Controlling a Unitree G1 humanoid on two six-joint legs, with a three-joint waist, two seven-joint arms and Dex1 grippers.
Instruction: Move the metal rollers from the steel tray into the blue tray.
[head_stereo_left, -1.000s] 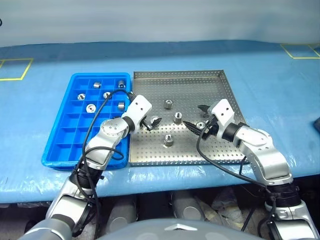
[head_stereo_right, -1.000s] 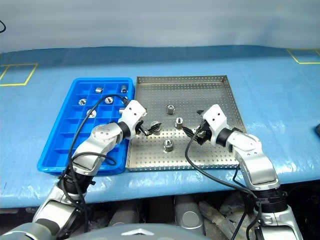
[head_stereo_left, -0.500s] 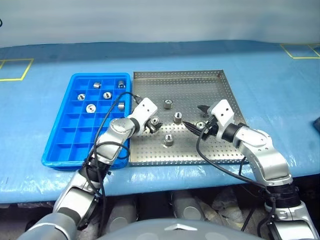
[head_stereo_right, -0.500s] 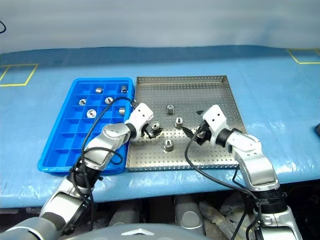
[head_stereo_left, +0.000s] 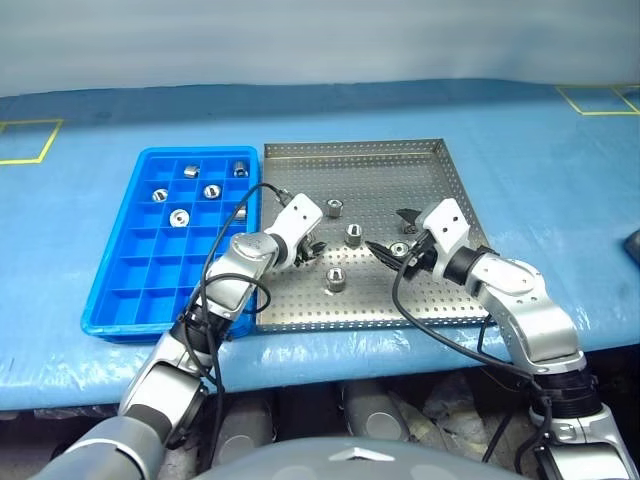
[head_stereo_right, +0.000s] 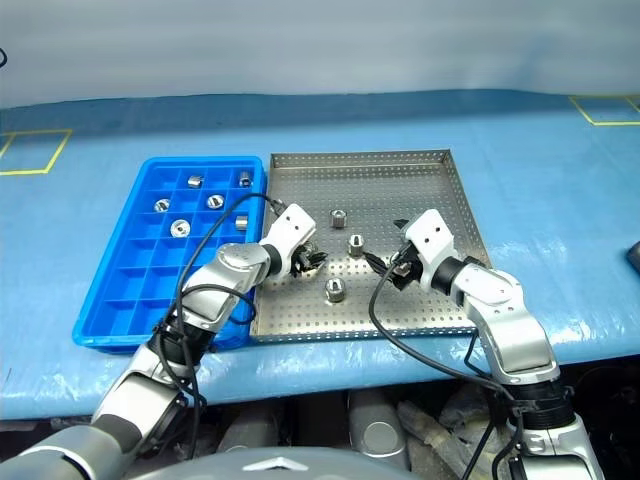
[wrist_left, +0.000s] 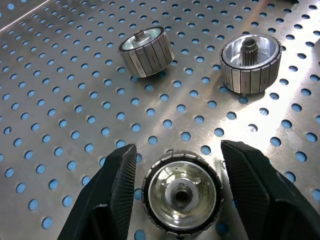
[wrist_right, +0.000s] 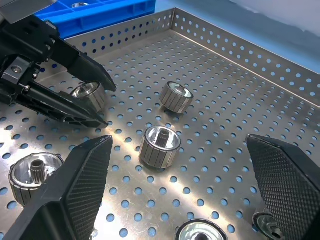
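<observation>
Steel tray, left end effector bracketing roller (fingers apart)

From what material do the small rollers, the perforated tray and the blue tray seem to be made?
Metal rollers: apparently polished steel, with mirror-like glints and ribbed sides.
Steel tray: looks like brushed stainless sheet, dull grey reflections around punched holes.
Blue tray: probably moulded plastic, uniform bright colour with a soft sheen.

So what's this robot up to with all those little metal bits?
It is sorting metal rollers from the steel tray into the blue tray, where six already sit in compartments. The left gripper has its fingers on either side of one roller on the perforated floor, with small gaps showing, so it is not clamped yet. The right gripper waits open over another roller.
</observation>
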